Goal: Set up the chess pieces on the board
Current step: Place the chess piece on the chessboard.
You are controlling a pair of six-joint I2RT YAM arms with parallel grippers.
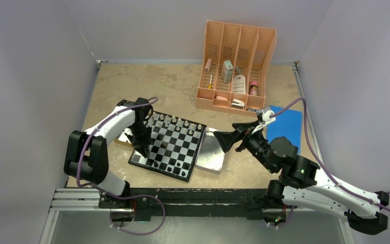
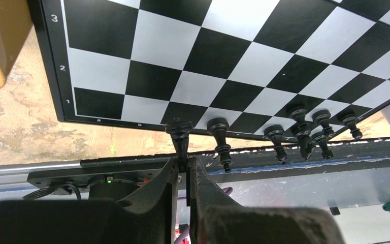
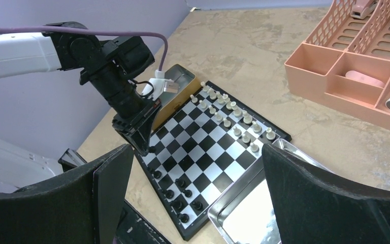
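Note:
The board lies in front of my left arm, seen close in the left wrist view as the board. White chess pieces fill its far rows, and black chess pieces stand along its near edge. My left gripper is shut on the top of a black piece whose base sits at the board's near edge row. Other black pieces stand to its right. My right gripper hovers open over the silver tray, with nothing between its fingers.
A gold tin sits at the board's left side, under my left arm. At the back right stands a pink organiser with small items, and a blue pad lies right of the tray. Walls close in on both sides.

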